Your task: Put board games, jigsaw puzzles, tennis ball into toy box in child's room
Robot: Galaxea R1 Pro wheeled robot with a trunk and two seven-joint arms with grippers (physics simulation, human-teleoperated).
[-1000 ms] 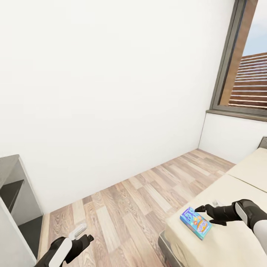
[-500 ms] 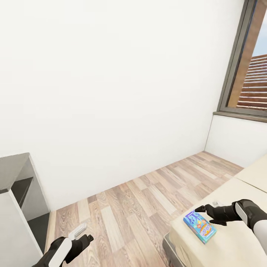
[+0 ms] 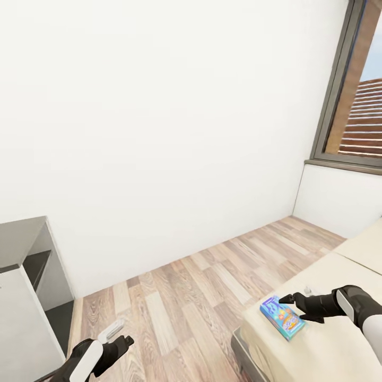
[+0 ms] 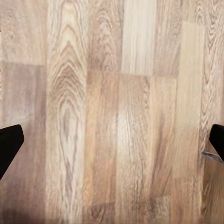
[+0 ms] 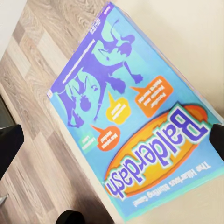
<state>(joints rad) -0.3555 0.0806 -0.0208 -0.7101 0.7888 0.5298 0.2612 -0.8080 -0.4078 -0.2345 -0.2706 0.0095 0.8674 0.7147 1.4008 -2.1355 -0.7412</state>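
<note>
Two dark fingertips (image 5: 9, 147) of the right gripper (image 3: 293, 306) stand spread wide at either side of the right wrist view, released and gripping nothing, with one blue board game (image 5: 133, 121) lying flat between and beyond them. Its lid reads "Balderdash" in blue letters on an orange oval, with purple figures and small speech bubbles above. In the head view the right gripper hovers just above that game (image 3: 281, 318), its black fingers pointing at the box's near long side; whether they touch it cannot be told. The game rests near the foot corner of the bed (image 3: 339, 345), close to the mattress edge that faces the floor, and it is the one toy to be counted here. The bed's beige mattress sits on a grey frame, seen at its lower corner.

Two black fingertips (image 4: 8, 148) of the left gripper (image 3: 119, 345) likewise sit far apart at the sides of the left wrist view, open and empty, over one stretch of light wood plank floor (image 3: 185, 297). In the head view this gripper hangs low above the floor. One grey shelf unit (image 3: 26, 265) stands against the white wall (image 3: 159, 132), and one dark-framed window (image 3: 353, 90) opens above the bed.
</note>
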